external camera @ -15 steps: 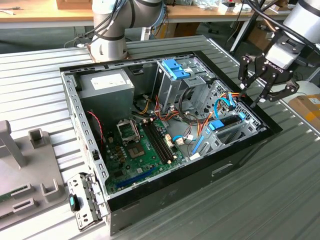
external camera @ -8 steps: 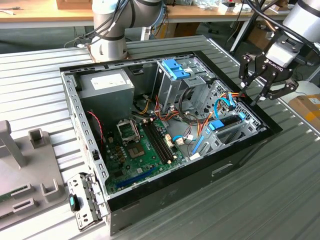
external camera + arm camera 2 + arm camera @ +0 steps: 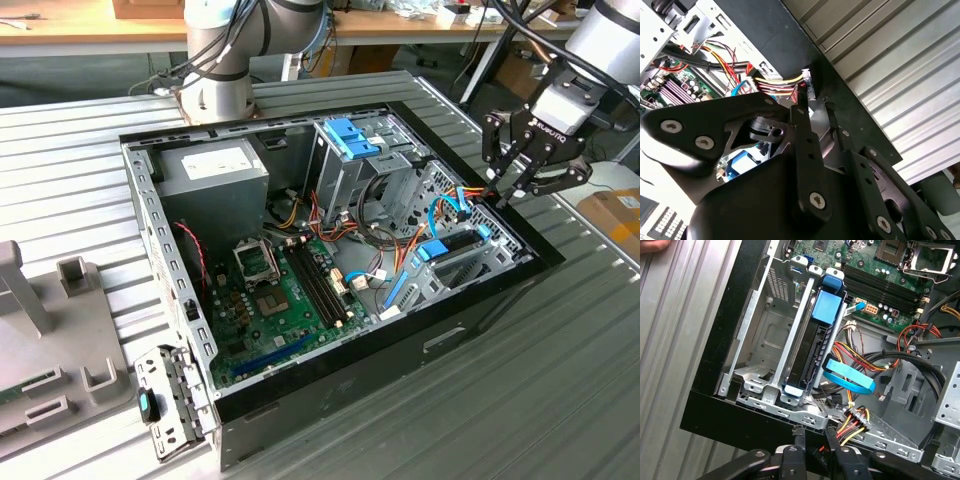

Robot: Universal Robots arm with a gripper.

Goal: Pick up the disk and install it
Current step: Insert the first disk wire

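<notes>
The disk stands on edge in a metal bay of the open computer case, its blue bracket along the top. In the exterior view the disk sits at the case's right end. My gripper hovers over the case's black rim, just beyond the bay. Its fingers are slightly apart with nothing between them, so my gripper is open. A bundle of red, yellow and black power wires ends close to the fingertips. In the second wrist view my gripper points at a white connector.
A light blue flat cable loops beside the disk. The motherboard, a grey power supply and an upper cage with blue brackets fill the case. A second arm's base stands behind it. A grey fixture lies at the exterior view's left.
</notes>
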